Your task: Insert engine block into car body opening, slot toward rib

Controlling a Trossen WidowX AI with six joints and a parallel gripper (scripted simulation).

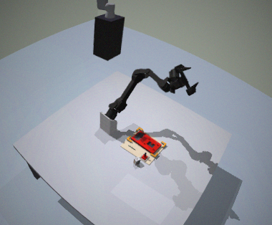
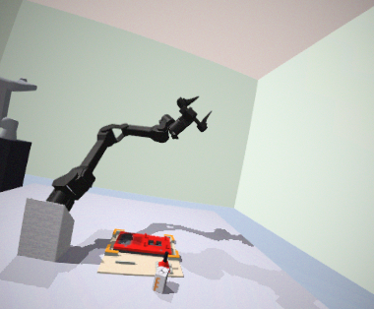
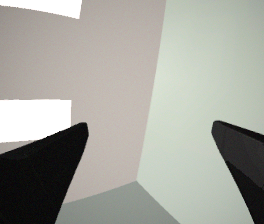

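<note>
The red car body (image 1: 159, 147) (image 2: 138, 248) lies flat between orange corner pieces. A dark grey, square-looking area (image 1: 151, 144) (image 2: 155, 242) shows in the car body; the views are too coarse to tell whether it is the engine block, how deep it sits or which way its slot faces. A dark patch (image 1: 140, 135) (image 2: 126, 239) lies toward the end nearer the arm's base. My gripper (image 1: 194, 75) (image 2: 204, 104) (image 3: 150, 128) is wide open and empty, high above and well away from the car body, its fingers pointing outward and up.
A pale board (image 1: 127, 146) (image 2: 108, 269) lies under the car body. A small red piece (image 1: 144, 157) (image 2: 163, 264) with a black top is at its edge, near a small grey-white object (image 1: 137, 162) (image 2: 160, 281). The arm's grey base block (image 1: 108, 125) (image 2: 45, 230) stands nearby.
</note>
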